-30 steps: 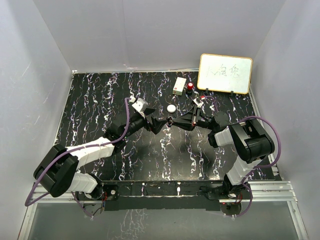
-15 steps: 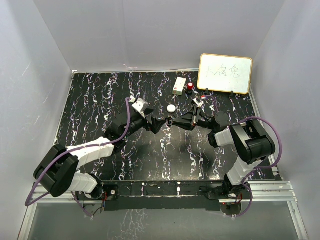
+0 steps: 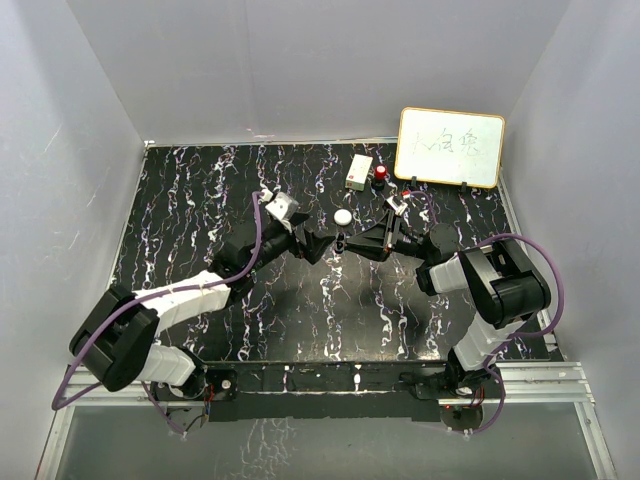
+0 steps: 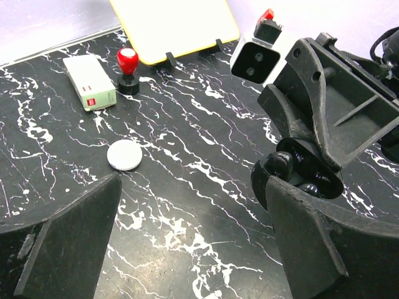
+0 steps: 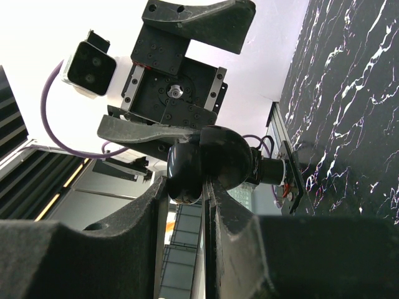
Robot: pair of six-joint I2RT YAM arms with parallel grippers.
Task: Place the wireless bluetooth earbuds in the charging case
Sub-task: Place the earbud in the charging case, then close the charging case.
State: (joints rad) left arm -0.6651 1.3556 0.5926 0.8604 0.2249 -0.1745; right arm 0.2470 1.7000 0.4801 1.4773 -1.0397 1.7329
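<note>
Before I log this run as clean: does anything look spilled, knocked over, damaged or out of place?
Nothing stands out. The black case is clamped in the right gripper, facing the open left gripper. The white disc, small box, red-topped stamp and whiteboard sit in order, none tipped or broken.

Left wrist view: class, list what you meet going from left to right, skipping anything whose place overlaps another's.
In order: green-and-white box → red-topped stamp → black charging case.
</note>
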